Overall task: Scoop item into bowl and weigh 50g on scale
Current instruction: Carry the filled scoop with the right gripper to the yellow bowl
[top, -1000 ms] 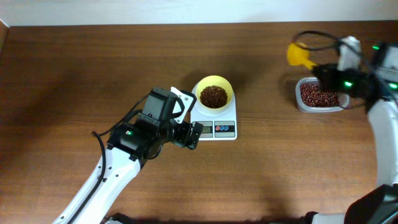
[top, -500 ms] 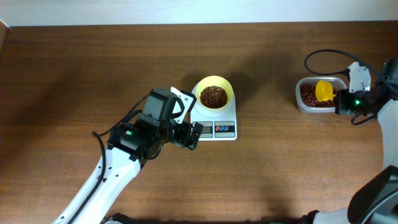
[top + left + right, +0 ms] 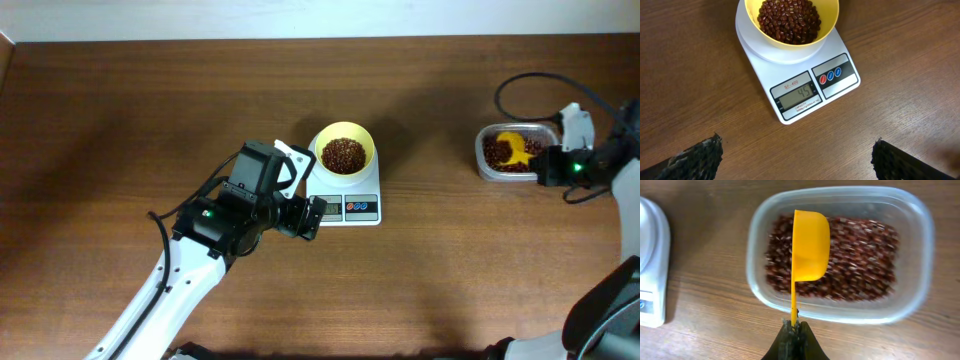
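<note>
Beans (image 3: 788,20) heaped in yellow bowl (image 3: 827,25); bowl sits on scale (image 3: 762,70), its far rim cut off in left wrist view. Scale reads 45. Left gripper (image 3: 797,156) spread wide, just short of scale, only fingertips showing. Right gripper (image 3: 794,332) pressed shut on handle of scoop (image 3: 810,240), over container (image 3: 920,280). Beans there blurred; scoop's load cannot be told.

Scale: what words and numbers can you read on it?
"45" on the scale's grey display.
"SF-400" in red just above the display, small, so I'm not sure.
Tiny print under the display: too small to read.
Signs on the red button and blue button: too small to read.
</note>
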`<control>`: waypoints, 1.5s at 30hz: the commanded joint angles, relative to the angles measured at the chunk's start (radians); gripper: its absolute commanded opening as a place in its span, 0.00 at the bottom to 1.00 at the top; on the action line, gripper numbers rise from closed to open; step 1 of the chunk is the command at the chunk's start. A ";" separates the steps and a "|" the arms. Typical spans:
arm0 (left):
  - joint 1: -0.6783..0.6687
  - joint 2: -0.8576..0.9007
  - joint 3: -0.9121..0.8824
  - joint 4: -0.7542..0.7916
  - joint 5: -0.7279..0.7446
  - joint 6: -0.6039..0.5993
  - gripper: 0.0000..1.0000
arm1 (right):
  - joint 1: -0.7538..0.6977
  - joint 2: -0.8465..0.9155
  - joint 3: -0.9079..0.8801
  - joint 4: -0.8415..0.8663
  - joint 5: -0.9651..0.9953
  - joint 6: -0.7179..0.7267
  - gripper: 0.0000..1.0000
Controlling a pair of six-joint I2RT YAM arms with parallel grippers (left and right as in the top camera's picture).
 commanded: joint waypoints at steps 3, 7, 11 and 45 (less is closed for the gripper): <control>-0.003 -0.006 -0.004 0.002 -0.007 -0.006 0.99 | -0.101 0.010 -0.007 0.000 -0.187 0.081 0.04; -0.003 -0.006 -0.004 0.002 -0.007 -0.006 0.99 | -0.257 0.011 -0.007 -0.017 -0.429 0.162 0.04; -0.003 -0.006 -0.004 0.002 -0.007 -0.006 0.99 | -0.325 0.011 -0.007 -0.053 -0.534 0.184 0.04; -0.003 -0.006 -0.004 0.002 -0.007 -0.006 0.99 | 0.305 0.011 -0.007 -0.142 -0.801 0.394 0.04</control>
